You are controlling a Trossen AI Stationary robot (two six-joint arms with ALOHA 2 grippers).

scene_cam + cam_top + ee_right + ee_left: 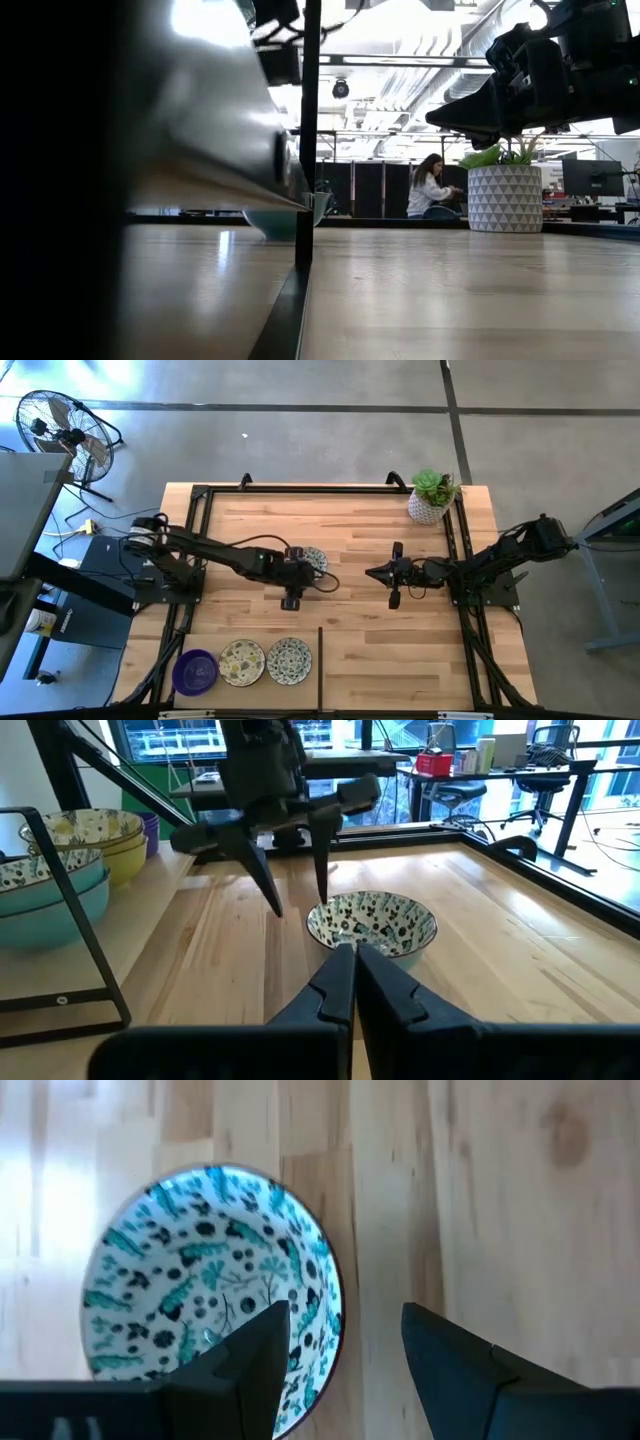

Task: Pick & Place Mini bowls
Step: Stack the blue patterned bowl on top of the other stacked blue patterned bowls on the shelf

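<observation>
One mini bowl (314,560), cream-white with a green-grey floral pattern inside, stands on its base on the wood near the table's middle. It also shows in the left wrist view (215,1280) and the right wrist view (372,925). My left gripper (342,1315) is open and slants down over the bowl's rim. One finger (250,1365) hangs above the bowl's inside and the other (450,1365) outside the rim, neither touching. My right gripper (352,958) is shut and level. It points at the bowl from the table's right, a short way off.
Along the near edge at the left stand a purple bowl (196,670) and two floral ones (241,662) (289,660); the right wrist view shows them as stacks (60,870). A white pot with a green plant (432,500) stands at the far right. A black frame (320,488) rims the table.
</observation>
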